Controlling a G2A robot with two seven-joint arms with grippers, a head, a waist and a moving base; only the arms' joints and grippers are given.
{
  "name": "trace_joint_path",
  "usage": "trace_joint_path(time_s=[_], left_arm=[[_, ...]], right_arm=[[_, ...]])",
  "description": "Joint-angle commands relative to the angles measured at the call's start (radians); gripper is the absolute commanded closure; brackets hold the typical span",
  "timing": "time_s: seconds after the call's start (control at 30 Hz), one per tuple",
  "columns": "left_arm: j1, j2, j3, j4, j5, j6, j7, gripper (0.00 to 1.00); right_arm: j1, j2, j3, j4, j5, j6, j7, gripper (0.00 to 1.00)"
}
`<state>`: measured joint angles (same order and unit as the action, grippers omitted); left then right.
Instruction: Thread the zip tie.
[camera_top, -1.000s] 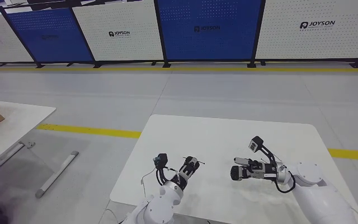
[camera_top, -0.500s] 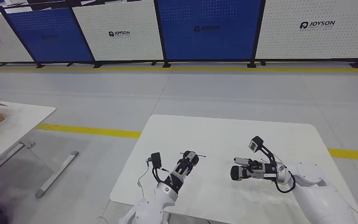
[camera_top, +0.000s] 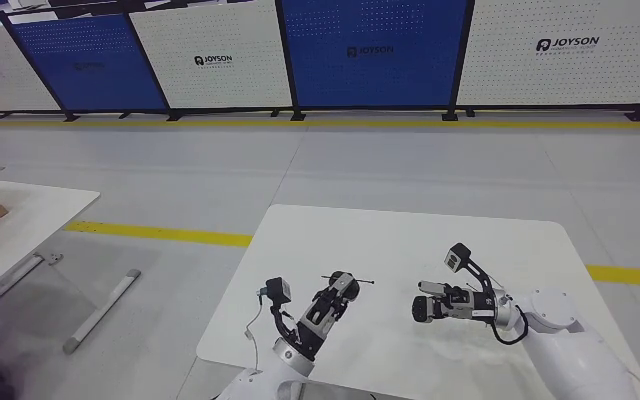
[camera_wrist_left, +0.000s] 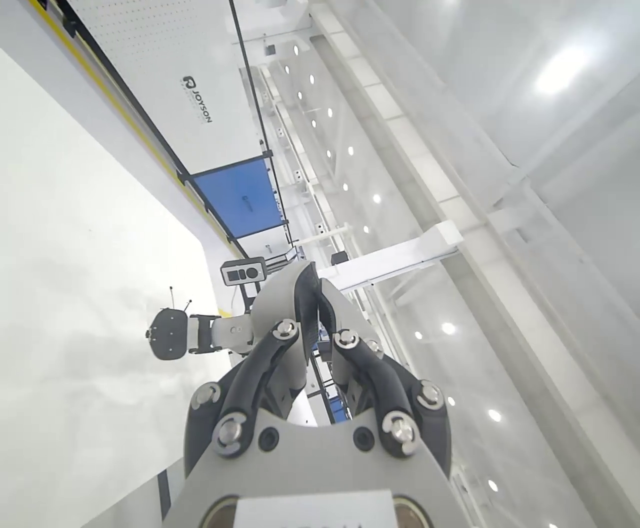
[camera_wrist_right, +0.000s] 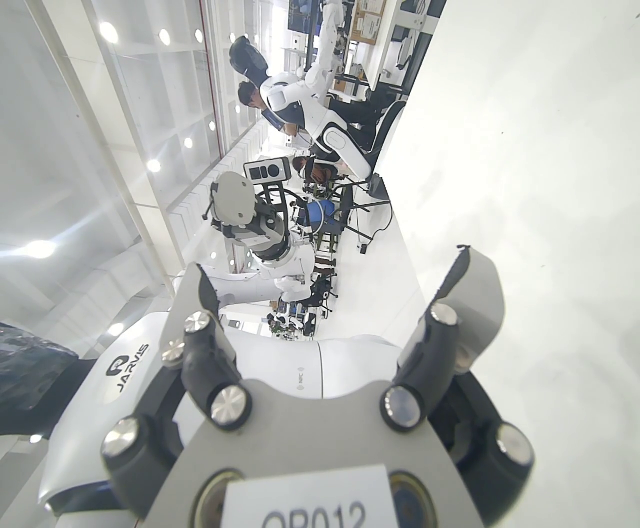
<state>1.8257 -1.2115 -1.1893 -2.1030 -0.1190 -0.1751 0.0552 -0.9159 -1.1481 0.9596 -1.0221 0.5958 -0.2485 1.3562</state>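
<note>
My left gripper (camera_top: 341, 284) is pinched shut on the thin black zip tie (camera_top: 364, 281), which sticks out to either side of the closed fingertips above the near part of the white table (camera_top: 400, 235). My right gripper (camera_top: 419, 308) hangs beside it across a gap, turned toward it, its two fingers (camera_wrist_right: 472, 280) spread wide with nothing between them. Beyond the table, blue and white perforated panels (camera_top: 372, 50) stand along the far side of the floor.

One zip tie (camera_top: 366, 282), two end effectors (camera_top: 345, 281) (camera_top: 416, 308)
</note>
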Motion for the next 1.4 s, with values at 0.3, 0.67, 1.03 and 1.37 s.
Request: trace_joint_path(time_s=[0.3, 0.67, 1.03, 1.37], left_arm=[[-0.052, -0.006, 0.01, 0.06, 0.03, 0.101, 0.049, 1.0], [-0.134, -0.016, 0.052, 0.179, 0.164, 0.296, 0.111, 1.0], [-0.15, -0.019, 0.07, 0.208, 0.222, 0.331, 0.132, 1.0], [-0.196, -0.027, 0.13, 0.275, 0.364, 0.444, 0.132, 1.0]], right_arm=[[0.0, 0.0, 0.0, 0.0, 0.0, 0.0, 0.0, 0.0], [0.0, 0.0, 0.0, 0.0, 0.0, 0.0, 0.0, 0.0], [0.0, 0.0, 0.0, 0.0, 0.0, 0.0, 0.0, 0.0], [0.0, 0.0, 0.0, 0.0, 0.0, 0.0, 0.0, 0.0]])
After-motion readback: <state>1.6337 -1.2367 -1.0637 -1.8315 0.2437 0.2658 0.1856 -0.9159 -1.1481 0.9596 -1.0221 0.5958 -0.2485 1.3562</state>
